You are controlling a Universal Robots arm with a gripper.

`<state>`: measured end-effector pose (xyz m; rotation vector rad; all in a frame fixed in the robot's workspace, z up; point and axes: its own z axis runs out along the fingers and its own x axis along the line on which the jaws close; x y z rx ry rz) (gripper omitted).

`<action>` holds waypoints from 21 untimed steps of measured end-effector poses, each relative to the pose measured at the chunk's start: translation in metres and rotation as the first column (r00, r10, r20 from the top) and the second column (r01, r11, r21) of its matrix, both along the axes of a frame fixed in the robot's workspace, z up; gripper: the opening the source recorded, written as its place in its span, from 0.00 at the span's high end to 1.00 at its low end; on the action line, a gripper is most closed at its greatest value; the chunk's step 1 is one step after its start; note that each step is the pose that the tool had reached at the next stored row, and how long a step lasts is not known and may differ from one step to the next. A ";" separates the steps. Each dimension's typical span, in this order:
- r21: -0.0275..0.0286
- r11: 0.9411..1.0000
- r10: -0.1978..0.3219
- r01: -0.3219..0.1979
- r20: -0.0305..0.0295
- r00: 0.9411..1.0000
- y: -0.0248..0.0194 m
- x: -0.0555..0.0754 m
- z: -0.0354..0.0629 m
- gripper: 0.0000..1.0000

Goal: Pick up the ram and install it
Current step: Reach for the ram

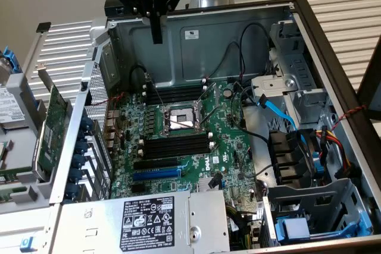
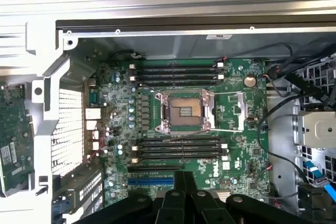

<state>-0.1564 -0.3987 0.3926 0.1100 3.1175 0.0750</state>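
Note:
My gripper (image 1: 156, 33) hangs shut and holds nothing, high above the open computer case near its back wall. In the wrist view the gripper (image 2: 184, 178) points down over the motherboard (image 2: 236, 145). Black memory slots (image 1: 175, 146) with white end clips lie in front of the CPU socket (image 1: 178, 118), and more slots (image 1: 175, 94) lie behind it. The slots (image 2: 178, 148) look unfilled. Outside the case on the exterior view's left, a green circuit board (image 1: 50, 126) stands on edge. I cannot tell whether this board (image 2: 13, 135) is the ram.
A silver power supply (image 1: 149, 218) with a black label closes the case's front. Black wires and a blue cable (image 1: 280, 114) cross the exterior view's right side beside a black fan housing (image 1: 292, 156). A perforated metal wall (image 1: 98, 129) separates the motherboard from the green board.

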 end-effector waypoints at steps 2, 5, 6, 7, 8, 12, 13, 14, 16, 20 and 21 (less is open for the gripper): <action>0.000 1.000 0.000 0.000 0.000 1.000 0.0000 -0.009 0.0000 0.90; 0.000 1.000 0.000 0.000 0.000 1.000 0.0000 -0.023 0.0000 0.90; 0.000 1.000 0.000 0.000 0.000 1.000 0.0000 -0.027 0.0000 0.90; 0.001 1.000 0.000 0.000 0.000 1.000 0.0000 -0.032 0.0000 0.90; 0.003 1.000 0.000 0.000 0.000 1.000 0.0000 -0.037 0.0000 0.90; 0.018 1.000 0.000 0.000 0.000 1.000 0.0000 -0.055 0.0000 0.90; 0.022 1.000 0.000 0.000 0.000 1.000 0.0000 -0.059 0.0000 0.90; 0.025 1.000 0.000 0.000 0.000 1.000 0.0000 -0.064 0.0000 0.90; 0.031 1.000 0.000 0.000 0.000 1.000 0.0000 -0.073 0.0000 0.90; 0.038 0.999 0.000 0.000 0.000 1.000 0.0000 -0.091 0.0000 0.90; 0.039 0.999 0.000 0.000 0.000 1.000 0.0000 -0.096 0.0000 0.90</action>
